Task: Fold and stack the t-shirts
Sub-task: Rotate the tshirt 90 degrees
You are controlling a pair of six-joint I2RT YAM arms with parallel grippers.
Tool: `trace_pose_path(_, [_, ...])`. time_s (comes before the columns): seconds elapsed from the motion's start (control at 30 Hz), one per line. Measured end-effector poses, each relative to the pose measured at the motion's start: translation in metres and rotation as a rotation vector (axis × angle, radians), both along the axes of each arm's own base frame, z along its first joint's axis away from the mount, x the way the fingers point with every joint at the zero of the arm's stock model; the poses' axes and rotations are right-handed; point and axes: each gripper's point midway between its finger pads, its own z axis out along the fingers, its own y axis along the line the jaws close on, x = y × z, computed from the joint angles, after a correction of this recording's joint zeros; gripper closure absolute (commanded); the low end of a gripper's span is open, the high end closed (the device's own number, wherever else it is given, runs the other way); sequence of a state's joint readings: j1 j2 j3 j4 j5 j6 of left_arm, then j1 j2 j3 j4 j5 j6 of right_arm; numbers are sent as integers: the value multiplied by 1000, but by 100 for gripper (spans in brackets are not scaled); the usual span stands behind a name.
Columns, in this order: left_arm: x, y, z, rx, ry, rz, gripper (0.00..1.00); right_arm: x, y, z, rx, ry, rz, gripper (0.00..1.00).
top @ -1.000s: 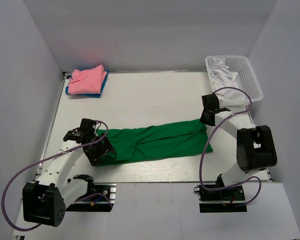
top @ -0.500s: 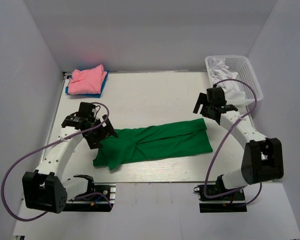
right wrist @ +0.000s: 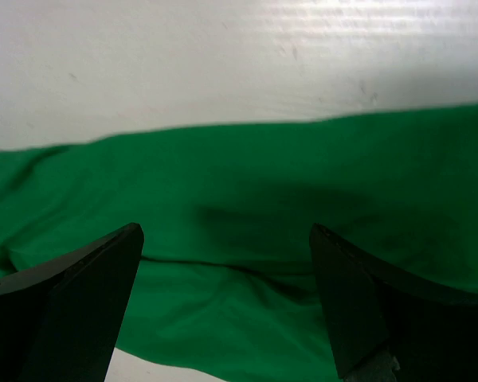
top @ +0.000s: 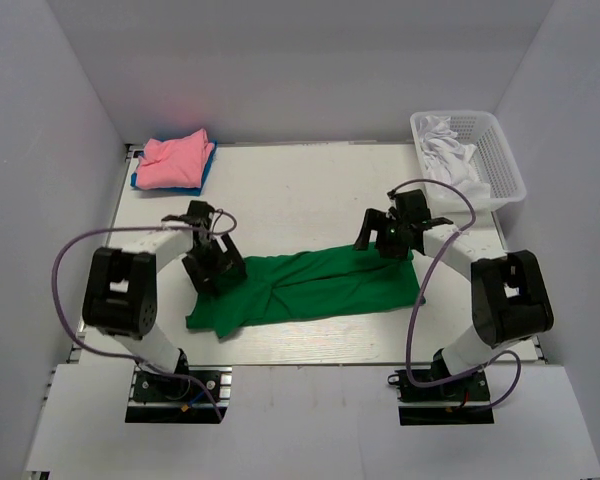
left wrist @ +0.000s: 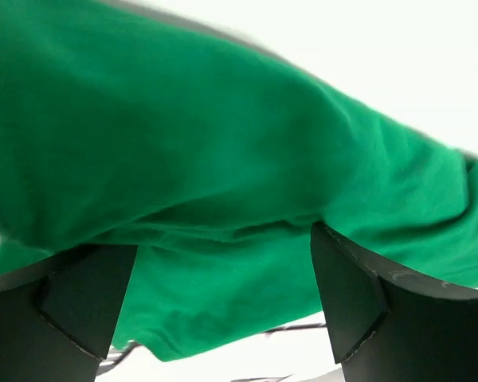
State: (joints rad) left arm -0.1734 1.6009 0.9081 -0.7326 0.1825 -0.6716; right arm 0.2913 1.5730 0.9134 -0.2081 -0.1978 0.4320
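A bright green t-shirt [top: 315, 286] lies as a long folded strip across the middle of the table. My left gripper [top: 217, 268] hovers open over its left end, green cloth [left wrist: 223, 199] filling the view between the spread fingers [left wrist: 346, 298]. My right gripper [top: 383, 238] is open above the strip's right end, with the green t-shirt [right wrist: 247, 231] flat below its parted fingers [right wrist: 358, 302]. A folded pink t-shirt [top: 173, 160] rests on a blue one [top: 139, 182] at the back left. White t-shirts [top: 448, 152] sit crumpled in the basket.
A white mesh basket [top: 498, 160] stands at the back right corner. White walls close in the table on three sides. The table's [top: 300, 195] near edge runs just below the green strip.
Both grippers let go of the green t-shirt's ends and opened wide. The left one moved down and back over the left end; the right one moved left over the right end.
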Motion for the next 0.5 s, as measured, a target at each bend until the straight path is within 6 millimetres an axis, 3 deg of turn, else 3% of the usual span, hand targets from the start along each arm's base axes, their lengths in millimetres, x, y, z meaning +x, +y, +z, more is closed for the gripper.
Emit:
trace_pose_path(0.1, [26,-4,-2,10,42,6,0,-19,-7,-19,-52,52,20,10])
trace_pose_path(0.2, [71,-9,-1,28,39,4,0,-35,-8,-30,-102,59,75,10])
trace_pose_path(0.3, [157,-18,5,53,-80,-16,0,-45,2,-33,-125,40,159,10])
trace_pose_path(0.4, [259,-33,13,43,-275,-37,0,-60,21,-33,-139,30,270,10])
trace_pose_path(0.43, [297,-40,17,28,-366,-40,0,-68,29,-33,-143,36,317,10])
trace_pose_path(0.5, [355,-57,23,-37,-519,-35,0,-100,53,-32,-147,67,456,10])
